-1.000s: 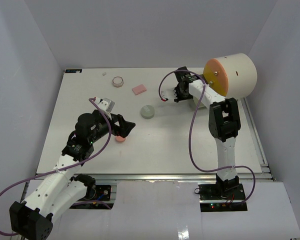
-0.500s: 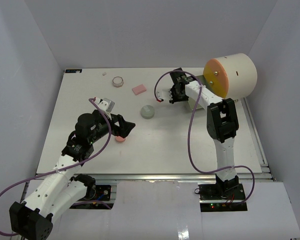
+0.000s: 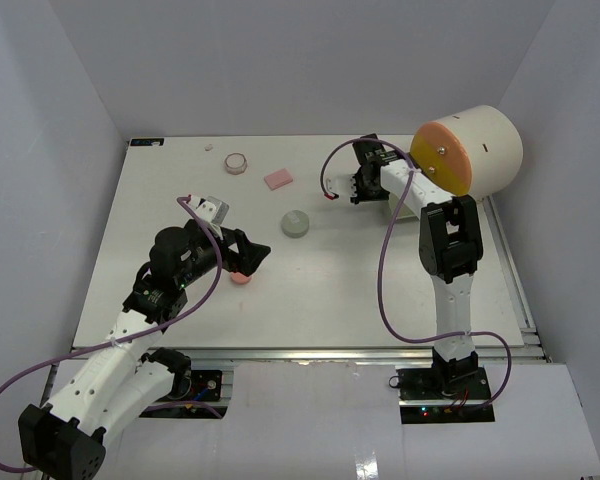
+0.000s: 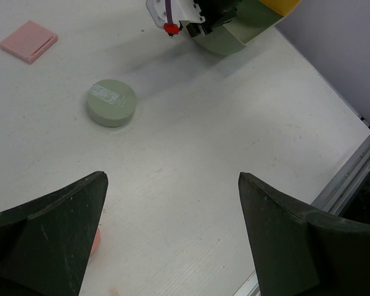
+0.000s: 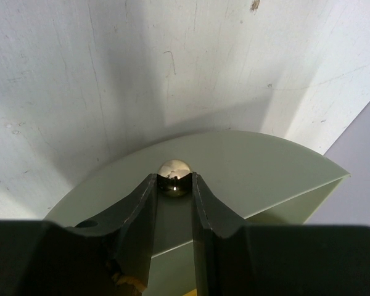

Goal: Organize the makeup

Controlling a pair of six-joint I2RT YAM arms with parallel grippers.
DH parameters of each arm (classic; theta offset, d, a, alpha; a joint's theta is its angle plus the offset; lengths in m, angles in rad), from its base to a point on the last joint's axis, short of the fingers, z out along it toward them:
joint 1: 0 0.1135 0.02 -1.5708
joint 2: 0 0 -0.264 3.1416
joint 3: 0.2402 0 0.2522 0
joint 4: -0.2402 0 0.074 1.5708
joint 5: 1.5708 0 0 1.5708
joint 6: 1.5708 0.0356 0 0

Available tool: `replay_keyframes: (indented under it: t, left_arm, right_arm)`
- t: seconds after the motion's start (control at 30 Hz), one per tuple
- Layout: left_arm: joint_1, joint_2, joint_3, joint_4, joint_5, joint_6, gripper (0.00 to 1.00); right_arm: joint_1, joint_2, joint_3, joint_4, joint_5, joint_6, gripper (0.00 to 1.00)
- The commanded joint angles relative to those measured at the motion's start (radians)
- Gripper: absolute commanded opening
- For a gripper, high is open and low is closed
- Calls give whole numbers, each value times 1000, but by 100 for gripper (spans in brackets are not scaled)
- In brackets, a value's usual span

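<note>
One pink pad (image 3: 278, 179) (long axis left-right) | left pincer (image 4: 171, 180) agape | right pincer (image 5: 173, 184) nipping knob (image 5: 174, 172)

Grey-green compact (image 3: 296, 223) (mid-table) sits amid open table (image 3: 330, 290) surface

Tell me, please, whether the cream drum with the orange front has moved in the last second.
Yes. The drum has shifted slightly to the right, farther from the pink pad, which has stayed put.

R claw (image 5: 174, 182) pinches brass knob (image 5: 174, 172) on pale-green semicircular panel (image 5: 253, 169) (white table (image 5: 80, 68) behind).
</note>
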Motion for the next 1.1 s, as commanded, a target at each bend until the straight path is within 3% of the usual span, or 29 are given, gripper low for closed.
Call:
replay_keyframes:
  t: [0.0,0.17,0.27,0.4,1.07]
  left_arm:
    - [1,-18,16,1,-3,9,98]
    - [1,-20,16,1,-3,9,98]
    - [1,-21,16,1,-1,9,98]
    - [1,-20,16,3,0,9,98]
    - [1,-20,16,1,-6,12,98]
  right_arm:
    - [-15,-15,-36,-3,41,6,31]
    - [-26,-78,-114,-2,22,-56,32]
    - [-26,-168,-236,16,-64,-184,33]
    - [-26,-224,-321,57,-52,-287,32]
    - [-34,-273,-334,64,-28,-546,31]
